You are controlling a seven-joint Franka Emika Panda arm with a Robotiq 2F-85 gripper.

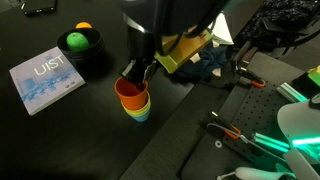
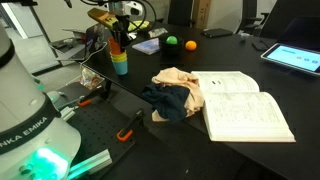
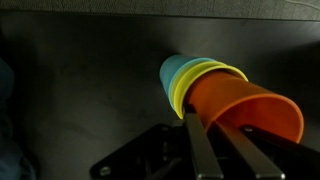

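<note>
A stack of four nested cups stands on the dark table, with an orange cup [image 1: 130, 92] on top, two yellow ones [image 3: 190, 88] in the middle and a blue one [image 3: 172, 72] at the bottom; the stack also shows in an exterior view [image 2: 119, 62]. My gripper [image 1: 135, 74] comes down from above and is shut on the orange cup's rim. In the wrist view the gripper [image 3: 207, 122] has one finger [image 3: 200, 145] outside the orange wall and the other inside the cup. In an exterior view the gripper [image 2: 117, 40] sits directly over the stack.
A blue-and-white booklet [image 1: 45, 80] lies near a black bowl holding a green ball [image 1: 77, 42], with an orange ball [image 1: 84, 27] behind it. Crumpled cloths [image 2: 175, 92] and an open book [image 2: 245, 105] lie further along the table. The table's edge [image 2: 110, 90] runs close beside the cups.
</note>
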